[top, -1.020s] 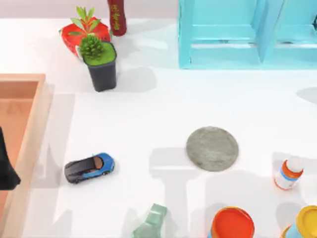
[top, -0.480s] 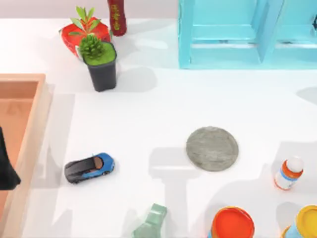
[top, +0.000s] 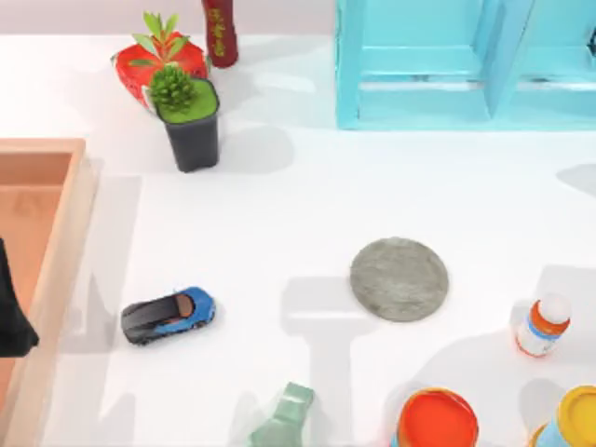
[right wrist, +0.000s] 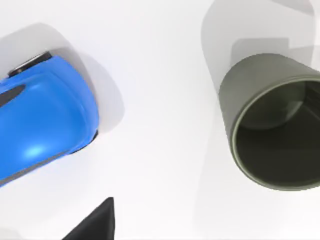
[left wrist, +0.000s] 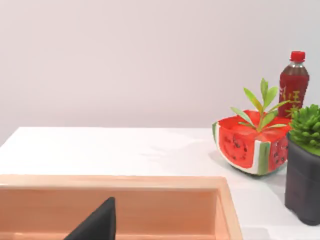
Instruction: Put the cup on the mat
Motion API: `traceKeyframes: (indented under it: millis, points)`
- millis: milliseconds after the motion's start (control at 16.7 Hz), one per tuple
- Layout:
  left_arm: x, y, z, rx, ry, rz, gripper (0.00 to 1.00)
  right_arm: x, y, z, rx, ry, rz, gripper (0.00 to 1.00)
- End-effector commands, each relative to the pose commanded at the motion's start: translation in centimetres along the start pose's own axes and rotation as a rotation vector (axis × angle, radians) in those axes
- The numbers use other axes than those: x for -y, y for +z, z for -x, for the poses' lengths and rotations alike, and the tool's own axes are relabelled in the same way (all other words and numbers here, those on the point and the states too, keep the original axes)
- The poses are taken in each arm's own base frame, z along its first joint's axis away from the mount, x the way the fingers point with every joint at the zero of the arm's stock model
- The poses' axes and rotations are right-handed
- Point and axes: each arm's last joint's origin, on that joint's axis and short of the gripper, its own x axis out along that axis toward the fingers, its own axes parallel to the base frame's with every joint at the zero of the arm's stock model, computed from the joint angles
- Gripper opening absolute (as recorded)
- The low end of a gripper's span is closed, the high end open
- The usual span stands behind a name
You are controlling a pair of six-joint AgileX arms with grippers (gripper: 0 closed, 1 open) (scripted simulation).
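**Cup Pickup: Pre-Grasp Status**

Top view: the mat [top: 399,278] lies bare on the white table [top: 279,214], right of centre. The left arm [top: 9,317] is parked over the wooden tray [top: 56,233].

Left wrist view: tray wall and watermelon planter [left wrist: 250,145].

Right wrist view: the cup [right wrist: 272,125] stands empty on the table, mouth open, near a blue rounded object [right wrist: 40,115]. The right gripper [right wrist: 92,224] hovers above; whether either gripper is released or clenched cannot be told.

Handling: the cup is probably light, rigid and smooth. Pinch across the wall below the rim.
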Motion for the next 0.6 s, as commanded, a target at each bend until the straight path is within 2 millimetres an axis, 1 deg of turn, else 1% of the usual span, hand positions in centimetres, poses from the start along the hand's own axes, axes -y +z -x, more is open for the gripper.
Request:
traceKeyframes:
  millis: [360,480,600]
  points:
    - [0.0,0.0,0.0,0.0,0.0,0.0,1.0,0.6,0.0,-6.7,0.001,-0.007,0.001,1.0]
    - [0.0,0.0,0.0,0.0,0.0,0.0,1.0,0.3,0.1,-8.0,0.0,-0.003,0.0,1.0]
    - [0.0,0.0,0.0,0.0,0.0,0.0,1.0,0.1,0.0,-8.4,0.0,0.0,0.0,1.0]
